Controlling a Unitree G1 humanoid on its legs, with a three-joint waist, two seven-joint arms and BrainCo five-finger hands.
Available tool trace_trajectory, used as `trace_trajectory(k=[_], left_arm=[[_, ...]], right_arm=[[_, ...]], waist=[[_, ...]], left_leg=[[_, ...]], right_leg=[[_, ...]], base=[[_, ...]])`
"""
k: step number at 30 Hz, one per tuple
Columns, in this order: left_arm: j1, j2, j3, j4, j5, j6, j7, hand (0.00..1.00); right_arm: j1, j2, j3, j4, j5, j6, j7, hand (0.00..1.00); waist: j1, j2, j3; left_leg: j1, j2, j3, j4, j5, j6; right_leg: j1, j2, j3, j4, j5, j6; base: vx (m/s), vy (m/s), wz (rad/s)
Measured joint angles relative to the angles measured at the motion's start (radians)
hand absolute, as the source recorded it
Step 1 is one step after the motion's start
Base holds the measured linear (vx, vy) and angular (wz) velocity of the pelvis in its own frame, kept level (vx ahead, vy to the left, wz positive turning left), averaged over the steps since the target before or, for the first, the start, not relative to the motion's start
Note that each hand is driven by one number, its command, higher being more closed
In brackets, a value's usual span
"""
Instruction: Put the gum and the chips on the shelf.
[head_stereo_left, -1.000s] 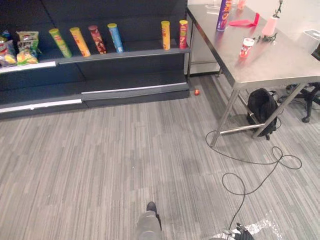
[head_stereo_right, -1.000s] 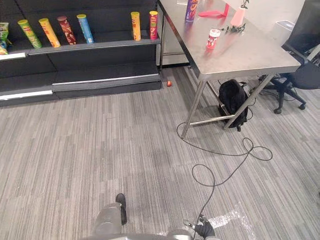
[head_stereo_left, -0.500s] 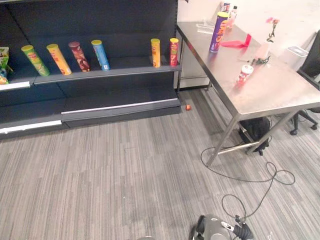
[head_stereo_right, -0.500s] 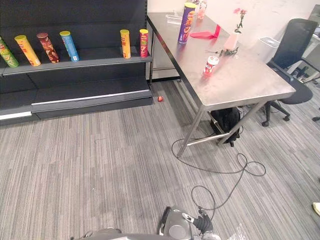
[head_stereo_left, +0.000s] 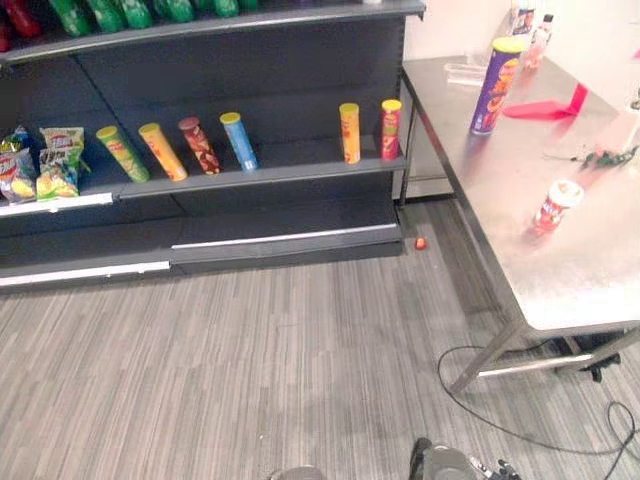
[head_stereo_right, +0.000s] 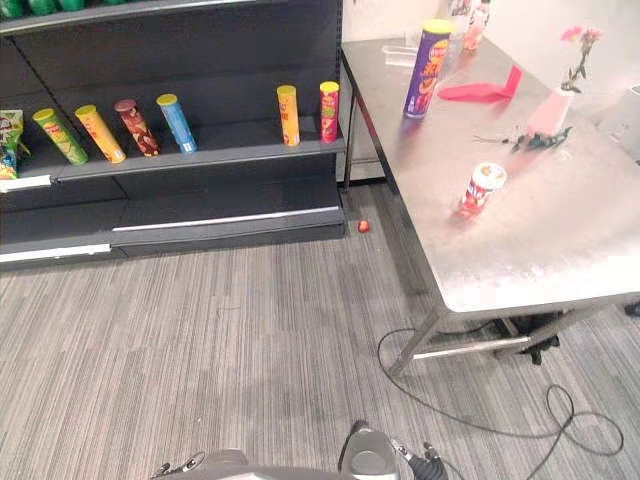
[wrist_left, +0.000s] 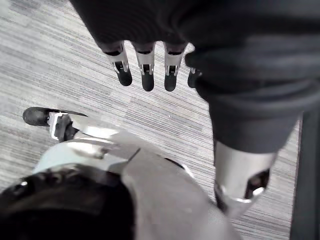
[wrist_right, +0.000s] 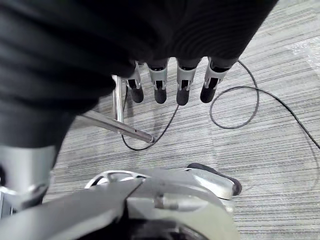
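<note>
The gum canister (head_stereo_right: 481, 189), small, red and white with a pale lid, stood on the steel table (head_stereo_right: 560, 235) at two o'clock in the head views. The tall purple chips can (head_stereo_right: 430, 68) stood farther back on the same table, at one o'clock, well apart from the gum. A pink vase (head_stereo_right: 553, 108) and a flat red thing (head_stereo_right: 480, 91) sat near it. At eleven o'clock the dark shelf (head_stereo_right: 230, 152) carried a row of chip cans (head_stereo_right: 177, 123) and snack bags (head_stereo_left: 40, 165). Grey striped carpet (head_stereo_right: 200, 340) covered the floor. The left hand (wrist_left: 146, 70) and the right hand (wrist_right: 160, 82) hung above the carpet, fingers straight, holding nothing.
</note>
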Motion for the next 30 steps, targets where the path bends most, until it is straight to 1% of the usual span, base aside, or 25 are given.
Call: trace_trajectory(k=[1,3,5,6,7,8,9,10,11,12,13,15,16,17,18,20,21,22,23,24,26,27,28,29,30], left_arm=[[0.001,0.002,0.013,-0.002,-0.005,-0.003,0.001,0.00],[0.001,-0.008,0.029,-0.022,-0.047,-0.012,0.004,0.00],[0.001,-0.007,0.027,-0.023,-0.080,-0.019,0.016,0.00],[0.001,-0.007,0.025,-0.023,-0.089,-0.023,0.025,0.00],[0.001,-0.007,0.023,-0.030,-0.089,-0.024,0.032,0.00],[0.003,-0.007,0.022,-0.030,-0.088,-0.024,0.039,0.00],[0.008,-0.008,0.022,-0.030,-0.089,-0.024,0.054,0.00],[0.018,-0.018,0.022,-0.029,-0.089,-0.024,0.063,0.00],[0.020,-0.034,0.022,-0.027,-0.090,-0.024,0.064,0.00],[0.021,-0.010,0.023,-0.023,-0.120,-0.027,0.065,0.00],[0.022,0.004,0.017,-0.028,-0.131,-0.035,0.063,0.00],[0.030,0.020,0.023,-0.028,-0.158,-0.033,0.064,0.00],[0.034,0.027,0.019,-0.028,-0.157,-0.034,0.065,0.00],[0.032,0.028,0.015,-0.027,-0.156,-0.033,0.066,0.00],[0.030,0.031,0.004,-0.028,-0.154,-0.029,0.066,0.00],[0.032,0.035,-0.014,-0.028,-0.149,-0.018,0.065,0.00],[0.030,0.038,-0.024,-0.031,-0.116,-0.012,0.062,0.00],[0.024,0.037,-0.023,-0.032,-0.101,-0.012,0.060,0.00],[0.020,0.040,-0.023,-0.043,-0.074,-0.012,0.052,0.00],[0.021,0.047,-0.023,-0.049,-0.066,-0.008,0.048,0.00],[0.037,0.052,-0.032,-0.080,-0.042,0.005,0.052,0.00],[0.036,0.051,-0.037,-0.079,-0.041,0.014,0.061,0.00],[0.033,0.052,-0.038,-0.077,-0.042,0.016,0.065,0.00],[0.026,0.055,-0.044,-0.077,-0.046,0.022,0.065,0.00],[0.018,0.055,-0.053,-0.076,-0.046,0.024,0.064,0.00]], right_arm=[[0.000,0.004,0.010,0.002,0.001,0.005,0.001,0.00],[-0.021,-0.004,0.016,0.011,0.003,0.014,0.001,0.00],[-0.043,-0.005,0.015,0.012,0.003,0.011,0.006,0.00],[-0.052,-0.004,0.009,0.011,0.003,0.001,0.005,0.00],[-0.053,0.002,-0.016,0.008,0.003,-0.007,0.002,0.00],[-0.053,0.006,-0.026,0.008,0.003,-0.014,-0.002,0.00],[-0.049,0.013,-0.042,0.008,0.003,-0.016,-0.011,0.00],[-0.035,0.003,-0.051,0.007,0.004,-0.016,-0.013,0.00],[-0.030,-0.004,-0.051,0.015,0.004,-0.014,-0.013,0.00],[-0.023,0.015,-0.044,0.036,0.007,-0.009,-0.012,0.00],[-0.021,0.022,-0.036,0.042,0.008,-0.009,-0.014,0.00],[-0.023,0.032,-0.046,0.045,0.002,-0.009,-0.025,0.00],[-0.030,0.035,-0.046,0.045,-0.001,-0.012,-0.037,0.00],[-0.035,0.035,-0.046,0.046,-0.003,-0.012,-0.040,0.00],[-0.039,0.035,-0.048,0.048,-0.011,-0.011,-0.043,0.00],[-0.042,0.049,-0.051,0.048,-0.031,-0.011,-0.048,0.00],[-0.026,0.051,-0.051,0.048,-0.031,-0.015,-0.042,0.00],[-0.028,0.051,-0.053,0.047,-0.029,-0.020,-0.040,0.00],[-0.038,0.049,-0.049,0.041,-0.030,-0.024,-0.039,0.00],[-0.044,0.049,-0.046,0.042,-0.030,-0.019,-0.039,0.00],[-0.052,0.048,-0.008,0.037,-0.029,-0.016,-0.036,0.00],[-0.055,0.039,-0.004,0.032,-0.030,-0.026,-0.026,0.00],[-0.056,0.038,-0.001,0.026,-0.030,-0.030,-0.019,0.00],[-0.063,0.033,0.017,0.022,-0.041,-0.040,-0.010,0.00],[-0.059,0.027,0.031,0.004,-0.042,-0.045,-0.010,0.00]], waist=[[0.000,-0.008,-0.001],[0.008,-0.004,-0.004],[0.017,-0.010,-0.001],[0.023,-0.015,-0.002],[0.025,-0.017,-0.003],[0.023,-0.017,-0.003],[0.021,-0.018,-0.003],[0.015,0.006,-0.001],[0.011,0.034,0.005],[-0.006,-0.002,0.012],[0.003,-0.034,0.021],[0.004,-0.074,0.021],[0.004,-0.091,0.020],[0.003,-0.095,0.021],[0.000,-0.096,0.019],[0.001,-0.085,0.007],[-0.003,-0.085,-0.001],[-0.009,-0.080,-0.003],[-0.006,-0.085,-0.003],[-0.001,-0.094,-0.005],[0.003,-0.104,-0.012],[-0.001,-0.094,-0.012],[0.000,-0.095,-0.012],[-0.001,-0.087,-0.010],[-0.004,-0.080,-0.007]], left_leg=[[-0.030,0.015,0.003,0.050,0.013,0.003],[-0.142,0.039,0.081,0.182,-0.200,0.042],[-0.171,0.029,0.162,0.092,-0.280,0.083],[-0.180,-0.001,0.190,-0.071,-0.295,0.087],[-0.173,-0.039,0.193,-0.297,-0.266,0.105],[-0.168,-0.052,0.184,-0.408,-0.222,0.115],[-0.164,-0.069,0.137,-0.581,-0.110,0.144],[-0.164,-0.061,0.080,-0.672,-0.027,0.177],[-0.162,-0.048,0.041,-0.668,0.016,0.113],[-0.163,-0.075,0.047,-0.638,-0.033,0.125],[-0.151,-0.093,0.064,-0.631,-0.061,0.115],[-0.141,-0.127,0.087,-0.593,-0.103,0.118],[-0.149,-0.151,0.090,-0.534,-0.150,0.116],[-0.154,-0.161,0.088,-0.500,-0.177,0.115],[-0.167,-0.177,0.060,-0.438,-0.225,0.117],[-0.167,-0.218,0.038,-0.386,-0.284,0.124],[-0.137,-0.248,0.041,-0.409,-0.297,0.138],[-0.132,-0.248,0.041,-0.410,-0.303,0.139],[-0.108,-0.244,0.051,-0.427,-0.310,0.141],[-0.085,-0.244,0.062,-0.449,-0.312,0.143],[0.024,-0.235,0.100,-0.568,-0.299,0.156],[0.073,-0.213,0.130,-0.621,-0.289,0.166],[0.092,-0.202,0.149,-0.640,-0.289,0.165],[0.126,-0.170,0.193,-0.670,-0.281,0.151],[0.155,-0.149,0.224,-0.688,-0.279,0.148]], right_leg=[[0.025,0.009,-0.002,-0.034,0.008,-0.006],[0.096,0.017,-0.004,-0.097,0.017,-0.020],[0.136,-0.002,-0.004,-0.109,0.028,-0.006],[0.154,-0.024,-0.002,-0.111,0.029,-0.005],[0.159,-0.047,-0.002,-0.108,0.029,-0.003],[0.170,-0.054,-0.002,-0.108,0.029,0.004],[0.181,-0.068,0.000,-0.109,0.013,0.051],[0.206,-0.061,0.006,-0.107,-0.022,0.115],[0.227,-0.049,0.016,-0.099,-0.044,0.136],[0.234,-0.069,0.040,-0.074,-0.061,0.140],[0.209,-0.072,0.063,-0.005,-0.086,0.112],[0.201,-0.102,0.095,0.021,-0.129,0.089],[0.205,-0.130,0.145,0.021,-0.167,0.111],[0.208,-0.142,0.157,0.025,-0.182,0.129],[0.208,-0.156,0.169,0.042,-0.204,0.125],[0.218,-0.190,0.175,0.054,-0.239,0.089],[0.199,-0.216,0.162,0.153,-0.224,0.040],[0.143,-0.233,0.157,0.260,-0.197,0.027],[0.039,-0.267,0.149,0.457,-0.117,0.010],[0.005,-0.285,0.145,0.522,-0.066,-0.002],[-0.066,-0.318,0.124,0.637,0.125,-0.007],[-0.105,-0.323,0.070,0.684,0.021,-0.005],[-0.127,-0.314,0.028,0.687,-0.032,0.004],[-0.172,-0.271,-0.070,0.662,-0.115,0.000],[-0.203,-0.228,-0.143,0.619,-0.135,-0.013]], base=[[0.35,-0.054,0.23],[0.34,-0.034,0.11],[0.30,0.043,-0.10],[0.34,0.142,-0.23],[0.27,0.165,-0.23],[0.26,0.227,-0.28],[0.27,0.270,-0.29],[0.35,0.349,-0.25],[0.27,0.300,0.08],[0.26,0.222,0.10],[0.17,0.104,0.08],[0.19,0.062,-0.23],[0.20,0.086,-0.30],[0.17,0.114,-0.35],[0.14,0.107,-0.26],[0.21,0.152,-0.24],[0.27,0.145,-0.09],[0.29,0.123,-0.05],[0.18,0.108,-0.08],[0.21,0.092,-0.31],[0.32,0.066,-0.62],[0.37,0.037,-0.74],[0.23,-0.005,-0.93],[0.30,-0.008,-0.96],[0.31,-0.018,-1.17]])
